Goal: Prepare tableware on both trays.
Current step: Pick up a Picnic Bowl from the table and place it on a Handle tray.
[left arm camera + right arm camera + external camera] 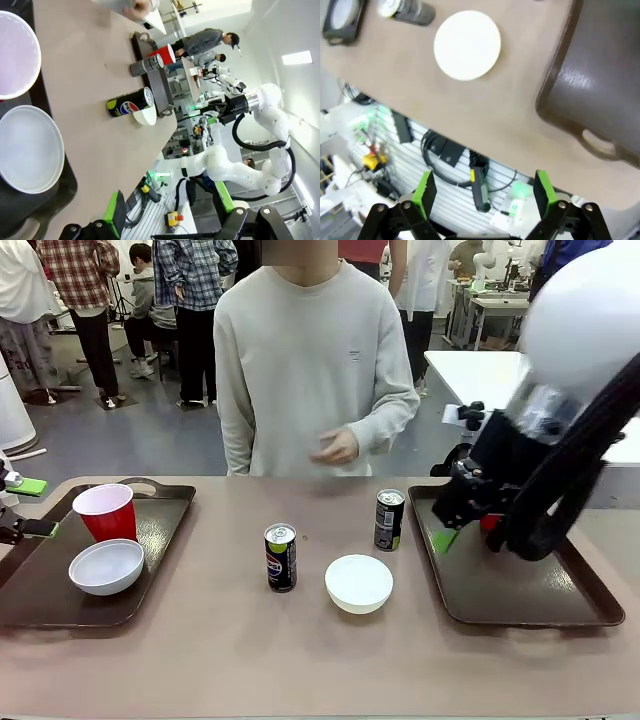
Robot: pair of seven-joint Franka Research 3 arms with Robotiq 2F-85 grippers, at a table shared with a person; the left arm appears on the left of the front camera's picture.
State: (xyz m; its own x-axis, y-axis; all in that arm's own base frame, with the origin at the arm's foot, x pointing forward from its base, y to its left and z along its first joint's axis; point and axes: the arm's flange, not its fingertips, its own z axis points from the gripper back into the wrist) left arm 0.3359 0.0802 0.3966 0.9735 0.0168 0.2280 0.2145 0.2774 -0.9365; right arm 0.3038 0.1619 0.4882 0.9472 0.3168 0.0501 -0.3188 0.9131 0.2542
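We take the loose bowl (359, 583) on the worktop (200, 650) as our mark. Well to its left, the left tray (165, 540) carries the left cup (105, 510) with the left bowl (106, 567) in front of it. The bare tray beside them is room, we judge, for a can.

Just left of the loose bowl stands the Pepsi can (280, 557). Behind it and a little right stands the other can (389, 520), just beside the rim of the right tray (520, 595). We read these three as waiting mid-worktop, where either arm can reach them.

The right tray, to the right of the loose bowl, is mostly bare. The right claw (483, 190) hangs over its far left corner, spread wide with nothing between its green pads. The left wrist view shows the right cup (162, 53) standing at that tray, so we judge that cup placed and the loose bowl due next.

The left claw (34, 507) sits far left of the loose bowl, past the left tray's outer edge. It is wide and empty, and clear of the cup.

The trays are dark brown plastic with a faint sheen, raised rims and cut-out handles. The bowls are shallow, round and matte white, and we think they would be gripped by the rim. The cups are glossy red and tapered, and the left cup shows a white inside. The cans are slim, dark, smooth cylinders with silver tops, standing upright.

A person's hand (335, 447) is held up behind the loose bowl, touching nothing.
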